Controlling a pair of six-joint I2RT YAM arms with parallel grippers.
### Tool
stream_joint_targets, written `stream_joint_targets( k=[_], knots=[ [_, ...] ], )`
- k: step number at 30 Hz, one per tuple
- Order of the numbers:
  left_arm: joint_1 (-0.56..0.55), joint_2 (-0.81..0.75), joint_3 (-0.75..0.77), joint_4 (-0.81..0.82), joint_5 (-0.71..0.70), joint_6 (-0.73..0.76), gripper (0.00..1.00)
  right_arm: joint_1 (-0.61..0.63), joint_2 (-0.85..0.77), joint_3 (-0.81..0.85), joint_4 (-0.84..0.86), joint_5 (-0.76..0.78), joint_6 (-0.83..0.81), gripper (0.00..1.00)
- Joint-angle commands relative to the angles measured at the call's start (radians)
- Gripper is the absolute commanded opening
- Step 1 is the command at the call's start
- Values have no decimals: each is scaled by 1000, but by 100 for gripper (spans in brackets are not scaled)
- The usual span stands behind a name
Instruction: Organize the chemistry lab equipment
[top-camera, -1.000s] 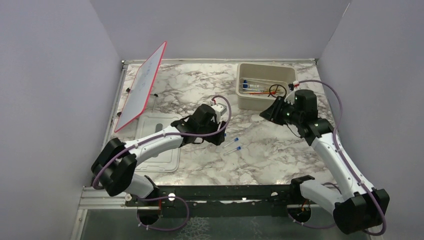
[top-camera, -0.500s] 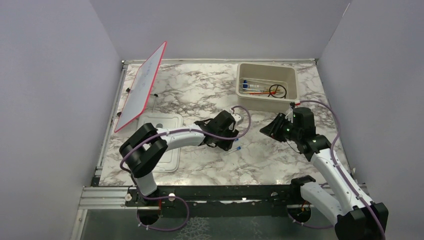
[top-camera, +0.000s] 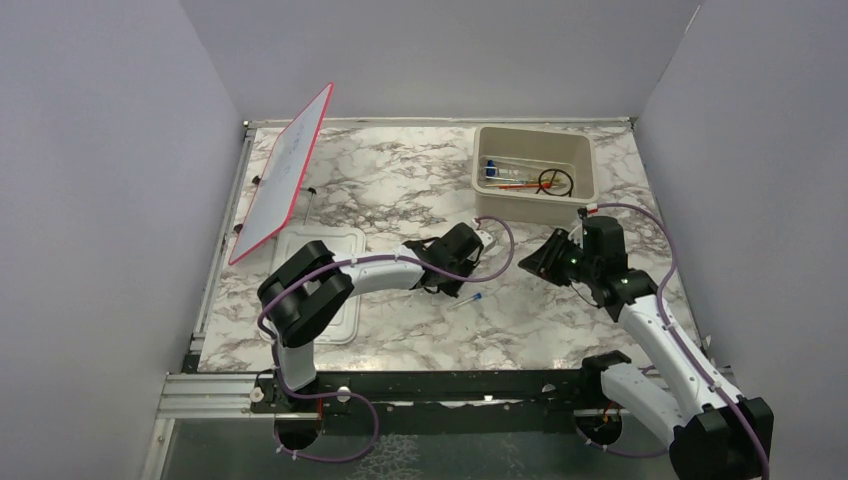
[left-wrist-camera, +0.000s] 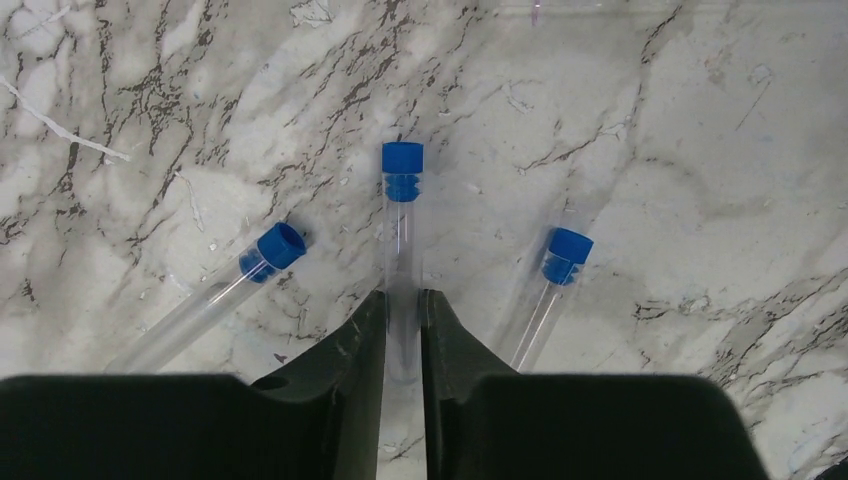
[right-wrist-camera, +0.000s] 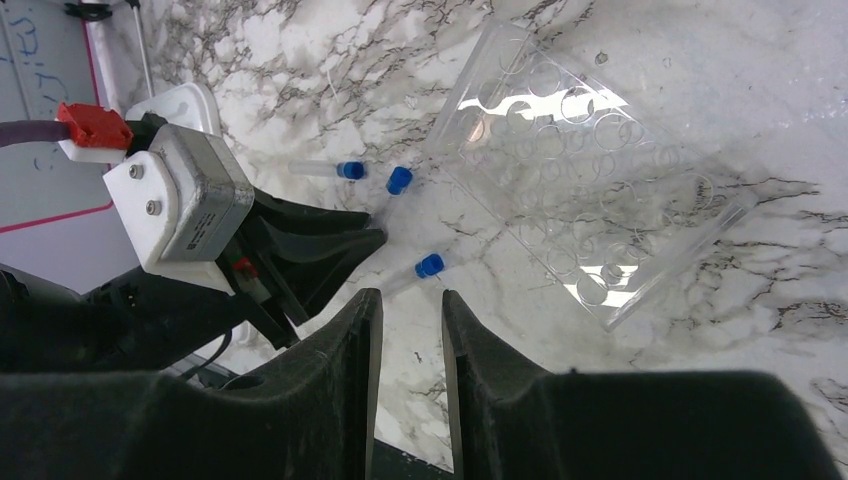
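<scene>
Three thin clear blue-capped tubes lie on the marble in the left wrist view. My left gripper (left-wrist-camera: 402, 295) is shut on the middle tube (left-wrist-camera: 402, 220), one finger against each side of its lower end. Another tube (left-wrist-camera: 215, 300) lies slanted to its left, and the third tube (left-wrist-camera: 545, 300) to its right. From above, my left gripper (top-camera: 478, 268) is low over the table centre, with one tube (top-camera: 470, 299) showing beside it. My right gripper (right-wrist-camera: 410, 295) hovers open, nothing between its fingers. A black wire ring (top-camera: 553, 181) and an orange-red stick (top-camera: 515, 186) lie in the tub.
The beige tub (top-camera: 590, 185) stands at the back right. A clear plastic rack (right-wrist-camera: 590, 170) with round holes lies flat on the marble below my right gripper. The red-framed white board (top-camera: 285, 180) leans at the back left, and the tub's lid (top-camera: 315, 240) lies near it.
My left arm reached right over the tubes and its jaws closed on the middle one. My right arm drew back from the tub toward the near side.
</scene>
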Motion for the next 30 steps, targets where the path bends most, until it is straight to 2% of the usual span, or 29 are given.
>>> stream_joint_targets(
  k=[1, 3, 8, 13, 19, 22, 30],
  knots=[
    [-11, 40, 6, -58, -40, 40, 16, -4, 10, -11, 38, -5, 7, 33],
    [-16, 31, 6, -59, -39, 48, 13, -4, 17, -17, 53, -17, 1, 33],
    [-44, -1, -4, -37, -44, 40, 12, -4, 73, -3, 111, -210, -141, 33],
    [-57, -84, -66, 65, -46, 8, 12, -4, 134, -21, 131, -303, -164, 35],
    [-57, -220, -192, 238, -9, -21, 12, -4, 131, -73, 275, -404, -69, 59],
    [-58, -271, -247, 326, 2, -25, 12, -4, 150, -70, 327, -422, -33, 63],
    [-57, -353, -332, 482, 51, -20, 12, 0, 267, -21, 390, -473, -10, 64]
  ],
)
